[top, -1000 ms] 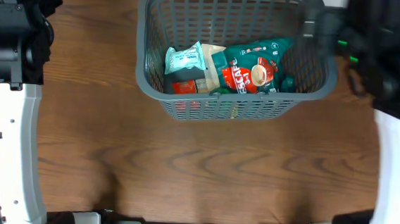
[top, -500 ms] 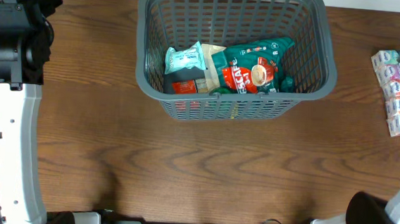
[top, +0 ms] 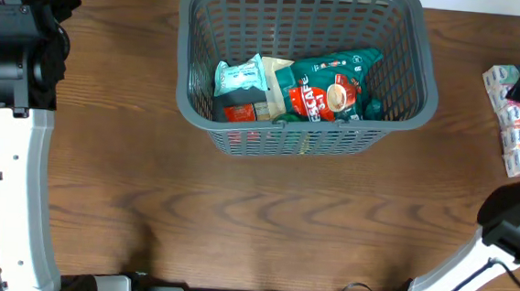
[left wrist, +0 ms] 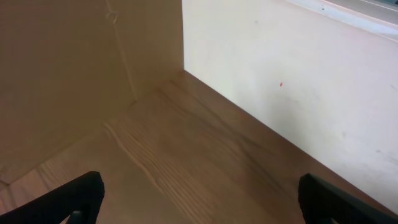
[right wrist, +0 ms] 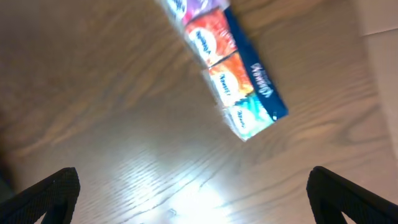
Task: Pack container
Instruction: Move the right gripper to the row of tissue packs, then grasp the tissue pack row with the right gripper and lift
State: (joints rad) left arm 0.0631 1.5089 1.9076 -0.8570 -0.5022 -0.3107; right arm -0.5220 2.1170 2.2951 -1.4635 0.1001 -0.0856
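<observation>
**Container.** The container (top: 297, 137) stands on the counter (top: 237, 217) at its far centre. Its slotted walls are upright and its rim faces up. Inside, on the floor toward the near wall, lie a teal-and-white packet (top: 240, 78) on the left and a red-and-green coffee sachet pack (top: 328, 95) on the right. A beige packet lies between the two.

**Left end effector.** The left end effector (left wrist: 199, 200) is open, with both fingertips at the outer edges of the wrist view and nothing between them. Below it is bare wood next to a pale panel (left wrist: 298, 81). In the overhead view the left arm (top: 10, 45) sits at the far left, well apart from the container.

**Right end effector.** The right end effector (right wrist: 196, 198) is also spread wide and holds nothing. It hangs over the far right of the counter, above a strip of tissue packs (right wrist: 227, 71) that lies flat on the wood. The fingertips are not touching the strip. The container is well to the left of this end effector, with open counter between its right wall and the tissue strip.
</observation>
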